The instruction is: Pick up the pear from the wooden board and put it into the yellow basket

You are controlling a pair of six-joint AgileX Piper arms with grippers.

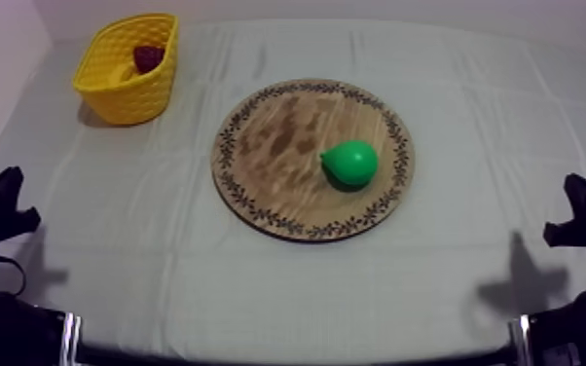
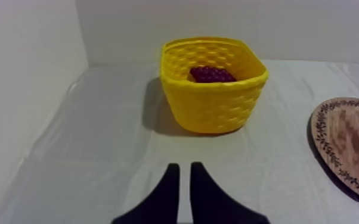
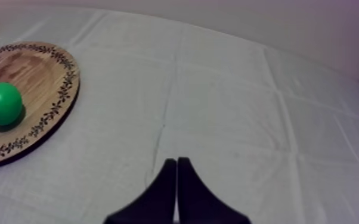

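Yellow basket point(image 1: 127, 68) at the far left holds what looks like a bunch of grapes point(image 2: 212, 74), and my left gripper point(image 2: 183, 167) rests near left, fingers drawn into a narrow wedge, empty. On the right half of the wooden board point(image 1: 258, 146) at the centre lies the pear point(image 1: 349, 163); I judge it light, stiff and slick, best pinched across its round belly rather than the tapering end. My right gripper point(image 3: 176, 161) sits near right, fingers pressed together, holding nothing.

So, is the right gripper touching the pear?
Apart. The right wrist view shows a wide stretch of bare cloth between the right gripper and the pear, which sits on the wooden board.
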